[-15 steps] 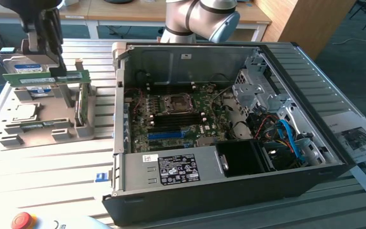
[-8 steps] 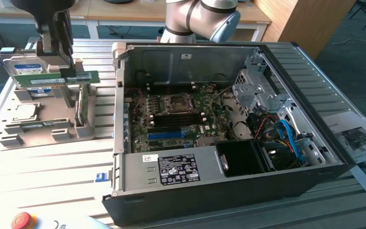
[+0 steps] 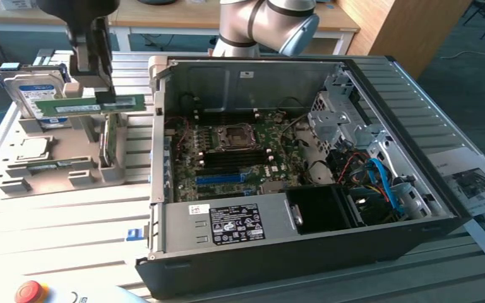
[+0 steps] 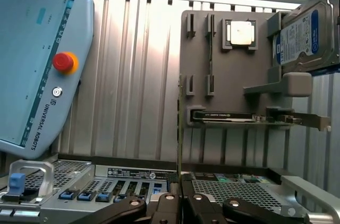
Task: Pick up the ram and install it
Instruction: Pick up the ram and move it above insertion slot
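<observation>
Table point(image 3: 57, 221): ribbed metal, carrying an open PC case point(image 3: 310, 268).
Tool point(image 3: 99, 95): we pinch the ram point(image 3: 78, 107) aloft.
Progress: picked up, not yet installed.

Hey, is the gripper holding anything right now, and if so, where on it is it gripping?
Yes. The gripper is shut on the ram, pinching its two flat faces at the upper long edge, near the middle of the stick's length.

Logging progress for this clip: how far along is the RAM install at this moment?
Done: the ram is off the gray holder, clamped in the gripper fingers. In hand: it hangs above the holder, to the exterior view's left of the open computer case. Left: it is not yet in the motherboard slots.
</observation>
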Robot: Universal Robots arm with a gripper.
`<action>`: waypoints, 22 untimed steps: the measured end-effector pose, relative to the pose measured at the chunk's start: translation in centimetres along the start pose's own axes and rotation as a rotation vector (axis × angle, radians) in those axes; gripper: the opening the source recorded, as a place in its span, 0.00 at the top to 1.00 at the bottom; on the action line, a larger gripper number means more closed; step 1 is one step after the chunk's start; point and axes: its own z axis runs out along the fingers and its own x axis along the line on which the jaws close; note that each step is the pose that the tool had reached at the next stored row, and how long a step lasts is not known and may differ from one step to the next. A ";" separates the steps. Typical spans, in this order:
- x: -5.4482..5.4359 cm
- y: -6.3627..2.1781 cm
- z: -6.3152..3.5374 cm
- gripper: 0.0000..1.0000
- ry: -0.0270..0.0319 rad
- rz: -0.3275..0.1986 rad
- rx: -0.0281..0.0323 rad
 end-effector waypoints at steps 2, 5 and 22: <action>0.1 -0.48 -0.02 0.88 0.0000 0.000 0.0000; 0.3 -1.24 -0.04 0.88 -0.0001 0.000 0.0000; 1.4 -7.86 -0.28 0.88 0.0000 0.000 0.0000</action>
